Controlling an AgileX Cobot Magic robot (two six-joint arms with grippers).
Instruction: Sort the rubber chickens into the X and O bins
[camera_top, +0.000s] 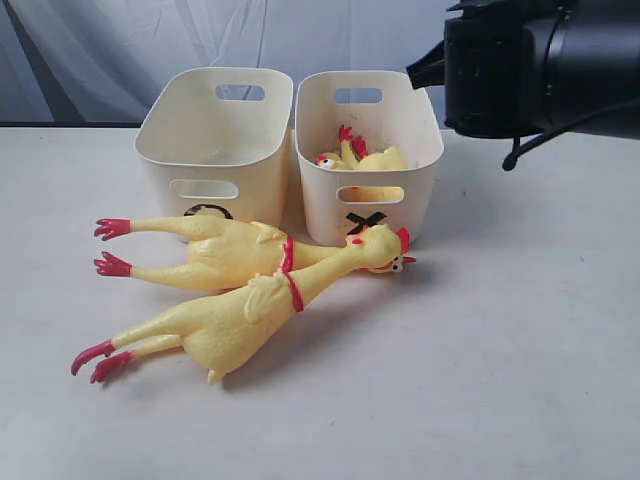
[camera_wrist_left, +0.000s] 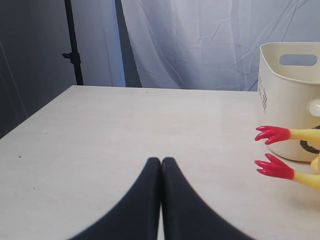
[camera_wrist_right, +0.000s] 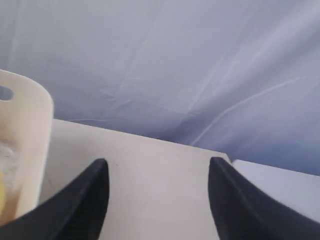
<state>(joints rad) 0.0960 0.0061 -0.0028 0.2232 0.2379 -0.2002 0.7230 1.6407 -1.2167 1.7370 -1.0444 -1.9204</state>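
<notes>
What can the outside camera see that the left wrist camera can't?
Only the exterior view shows the cream-white plastic tub marked X, the small yellow rubber chickens inside it, and the whole bodies of two long yellow rubber chickens. Only the left wrist view shows the shut left gripper and a black stand pole. Both show the matching tub marked O, one long chicken's red feet and the pale table.

The right arm (camera_top: 530, 60) is a bulky matte-black housing with rounded, barrel-like sections and a thin black cable (camera_top: 512, 158). The left end effector (camera_wrist_left: 161, 165) and right end effector (camera_wrist_right: 157, 165) have smooth black fingers tapering to rounded tips.
</notes>
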